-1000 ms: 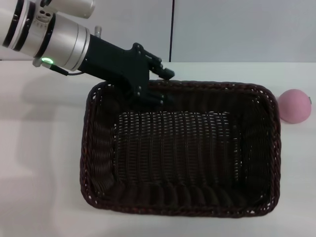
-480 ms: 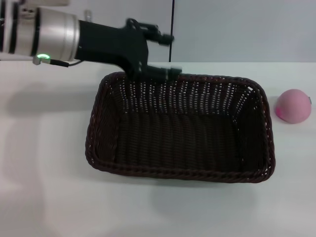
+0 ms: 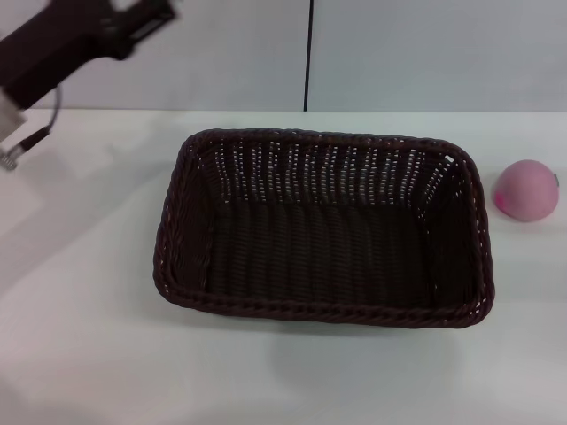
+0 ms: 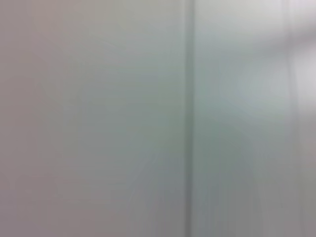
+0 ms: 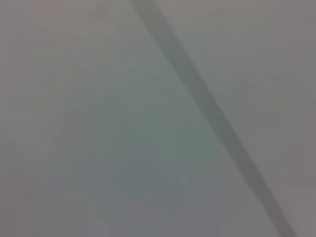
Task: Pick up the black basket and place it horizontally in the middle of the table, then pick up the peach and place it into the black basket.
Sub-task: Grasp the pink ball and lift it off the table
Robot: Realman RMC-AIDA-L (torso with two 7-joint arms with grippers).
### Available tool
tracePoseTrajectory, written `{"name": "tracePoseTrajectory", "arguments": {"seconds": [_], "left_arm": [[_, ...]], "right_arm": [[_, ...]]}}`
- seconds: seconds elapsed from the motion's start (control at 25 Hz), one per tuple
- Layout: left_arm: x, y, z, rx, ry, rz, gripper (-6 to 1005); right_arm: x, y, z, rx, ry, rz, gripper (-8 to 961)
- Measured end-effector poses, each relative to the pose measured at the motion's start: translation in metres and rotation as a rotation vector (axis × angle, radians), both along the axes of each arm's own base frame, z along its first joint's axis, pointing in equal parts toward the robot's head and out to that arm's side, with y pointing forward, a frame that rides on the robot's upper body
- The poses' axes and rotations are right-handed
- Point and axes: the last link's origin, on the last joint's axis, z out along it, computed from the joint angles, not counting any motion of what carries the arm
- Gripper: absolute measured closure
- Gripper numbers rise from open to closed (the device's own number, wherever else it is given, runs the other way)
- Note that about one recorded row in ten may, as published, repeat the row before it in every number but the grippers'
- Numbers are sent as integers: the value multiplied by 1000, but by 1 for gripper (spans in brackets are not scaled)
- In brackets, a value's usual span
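The black basket point(image 3: 323, 228) rests flat and lengthwise across the middle of the white table point(image 3: 80, 354), with nothing inside it. Just right of it, on the tabletop, lies the pink peach point(image 3: 527, 190). My left gripper point(image 3: 142, 19) is raised at the top left corner of the head view, well clear of the basket and blurred. My right gripper is out of view. Both wrist views show only plain wall.
A pale wall with a dark vertical seam point(image 3: 309, 53) runs behind the table's far edge. White tabletop lies in front of and to the left of the basket.
The basket was set down flat and let go at its far rim. My left gripper has since swung up and away to the left.
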Motion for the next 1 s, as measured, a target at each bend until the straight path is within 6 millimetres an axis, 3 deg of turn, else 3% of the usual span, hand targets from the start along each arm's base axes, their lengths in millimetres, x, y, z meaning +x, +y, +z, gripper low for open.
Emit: {"name": "tracePoseTrajectory", "arguments": {"seconds": [0.04, 0.16, 0.24, 0.4, 0.44, 0.52, 0.56, 0.76, 0.84, 1.0], "left_arm": [[-17, -11, 0, 53, -89, 52, 268], [-29, -21, 0, 92, -151, 85, 269], [-43, -35, -1, 133, -204, 117, 270], [-53, -44, -4, 147, -219, 154, 271], [-57, -47, -6, 141, -227, 174, 272], [-59, -48, -7, 138, -230, 181, 272], [-59, -49, -8, 137, -233, 185, 272], [-59, -48, -12, 123, -235, 193, 274], [-59, -47, -13, 122, -239, 198, 275], [-59, -48, -13, 122, -242, 198, 276]], "right_arm": [[-10, 3, 5, -75, -90, 81, 222], [-16, 6, 12, -162, -133, 135, 222], [-24, 13, 33, -325, -175, 174, 223], [-37, 19, 52, -487, -241, 183, 223], [-50, 24, 66, -605, -319, 166, 223], [-55, 26, 69, -663, -348, 151, 223], [-69, 32, 76, -790, -419, 103, 223], [-88, 50, 78, -985, -548, 9, 223], [-96, 63, 69, -1097, -656, -30, 223], [-100, 73, 58, -1154, -749, -69, 223]]}}
